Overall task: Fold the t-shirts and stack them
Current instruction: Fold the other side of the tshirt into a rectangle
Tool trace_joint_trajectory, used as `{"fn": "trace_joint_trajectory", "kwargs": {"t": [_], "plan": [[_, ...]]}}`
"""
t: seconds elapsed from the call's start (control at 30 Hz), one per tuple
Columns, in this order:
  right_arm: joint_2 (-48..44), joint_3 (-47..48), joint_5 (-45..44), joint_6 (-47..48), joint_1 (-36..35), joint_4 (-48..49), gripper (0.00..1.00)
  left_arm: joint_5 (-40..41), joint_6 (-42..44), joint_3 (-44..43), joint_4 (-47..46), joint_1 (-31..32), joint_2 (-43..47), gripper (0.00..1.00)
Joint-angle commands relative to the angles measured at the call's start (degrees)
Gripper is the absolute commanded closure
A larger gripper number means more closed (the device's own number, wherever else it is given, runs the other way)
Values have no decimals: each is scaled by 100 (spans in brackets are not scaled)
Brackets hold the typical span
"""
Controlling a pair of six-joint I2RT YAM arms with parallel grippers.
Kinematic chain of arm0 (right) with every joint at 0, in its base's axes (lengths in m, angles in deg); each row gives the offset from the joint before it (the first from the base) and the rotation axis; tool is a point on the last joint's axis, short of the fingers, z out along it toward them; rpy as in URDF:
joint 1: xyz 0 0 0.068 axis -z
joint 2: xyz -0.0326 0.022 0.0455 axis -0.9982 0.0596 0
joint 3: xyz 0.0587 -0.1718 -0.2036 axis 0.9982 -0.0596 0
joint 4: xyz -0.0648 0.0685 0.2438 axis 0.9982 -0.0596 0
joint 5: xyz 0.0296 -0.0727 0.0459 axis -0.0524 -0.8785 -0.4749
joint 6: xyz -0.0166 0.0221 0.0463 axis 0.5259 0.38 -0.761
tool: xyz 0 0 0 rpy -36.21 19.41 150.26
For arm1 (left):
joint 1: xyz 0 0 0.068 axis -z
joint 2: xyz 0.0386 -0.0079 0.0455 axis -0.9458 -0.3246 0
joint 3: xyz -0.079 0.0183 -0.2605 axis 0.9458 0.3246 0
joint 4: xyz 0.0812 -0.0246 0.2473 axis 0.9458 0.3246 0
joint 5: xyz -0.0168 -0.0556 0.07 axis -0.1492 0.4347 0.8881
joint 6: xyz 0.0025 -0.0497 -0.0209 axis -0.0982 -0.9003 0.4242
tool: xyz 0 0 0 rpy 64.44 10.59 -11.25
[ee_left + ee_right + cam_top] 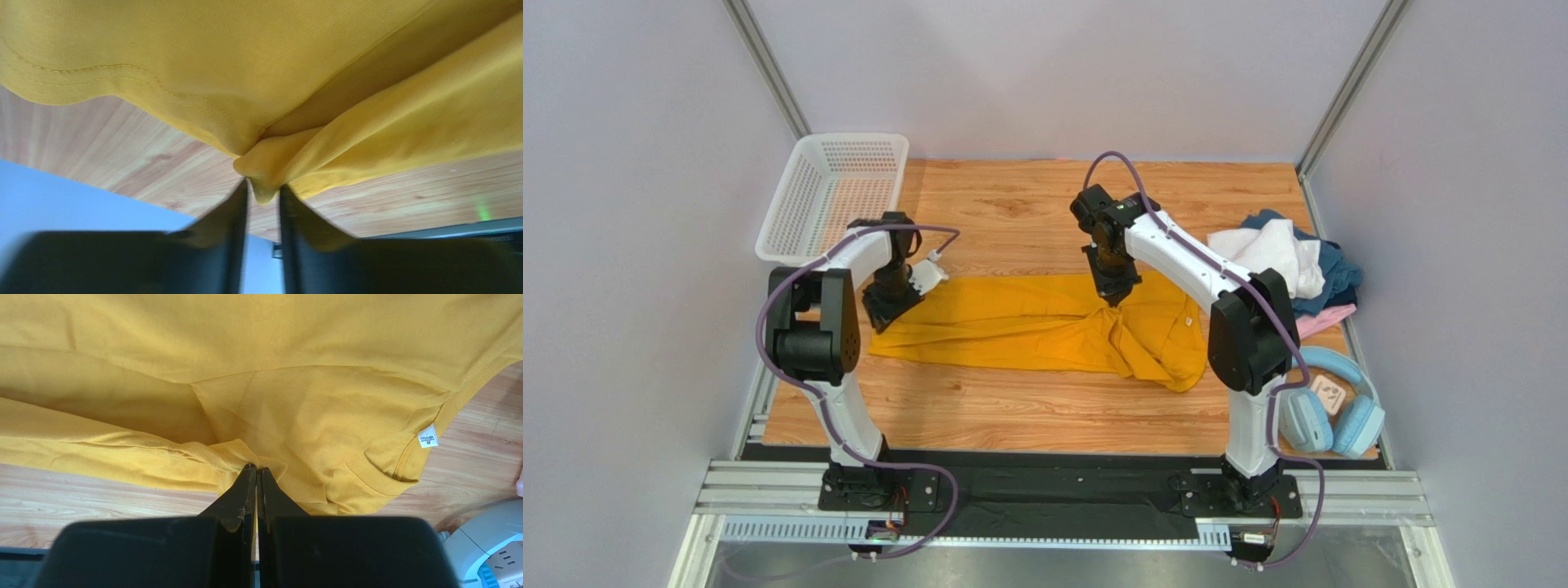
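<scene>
Yellow t-shirt (1014,325), one, clamped in right fingers (241,493), left fingers (236,211) parted; three t-shirts (1268,251) piled.

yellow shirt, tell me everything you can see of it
The mustard-yellow t-shirt is plain, fine-knit cloth with stitched hems, a ribbed collar and a small white size label inside the neck. It lies crumpled across the middle of the wooden table, neck toward the right. The right gripper is shut on a bunched fold near the collar. A pinch of its other end sits between the slightly parted fingertips of the left gripper; whether that is gripped is unclear.
</scene>
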Motion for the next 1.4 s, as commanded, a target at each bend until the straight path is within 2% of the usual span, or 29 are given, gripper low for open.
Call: {"fn": "trace_joint_trajectory", "kwargs": {"t": [0.0, 0.03, 0.13, 0.3, 0.4, 0.43, 0.5, 0.53, 0.6, 0.63, 0.73, 0.9, 1.1, 1.23, 1.37], "plan": [[181, 260, -185, 102, 69, 113, 100, 383, 193, 43, -210, -184, 128, 50], [199, 286, -211, 102, 78, 113, 100, 445, 245, 78, -210, -210, 173, 32], [287, 365, -220, 102, 113, 139, 100, 594, 307, 61, -245, -246, 418, 25], [463, 506, -229, 137, 192, 139, 100, 595, 351, -280, 113, -237, 1155, 23], [603, 620, -431, 154, 236, 122, 100, 105, 202, -834, 727, -237, 1490, 22], [656, 655, -431, 154, 262, 130, 100, -324, 115, -1070, 913, -228, 1544, 21], [788, 734, -335, 128, 341, 148, 100, -687, 17, -1073, 1256, -97, 1684, 21], [840, 804, -326, 119, 359, 183, 100, -888, -53, -803, 1275, 130, 1728, 21], [955, 884, -282, 111, 403, 192, 100, -838, -80, -258, 953, 377, 1807, 21], [990, 901, -273, 102, 412, 201, 100, -620, -106, 371, 759, 596, 1816, 21], [982, 875, -238, 111, 429, 227, 100, -320, -115, 1288, 20, 651, 1729, 22], [850, 726, -150, 119, 456, 333, 100, -83, -88, 2090, -860, 607, 1571, 25], [780, 673, 52, 128, 482, 368, 100, -20, -123, 1741, -905, 528, 1342, 27], [692, 533, 35, 137, 482, 429, 100, -432, -238, 1196, -492, 528, 1508, 28], [674, 506, 87, 119, 482, 455, 100, -601, -387, 1203, -1103, 519, 1798, 28]]}}
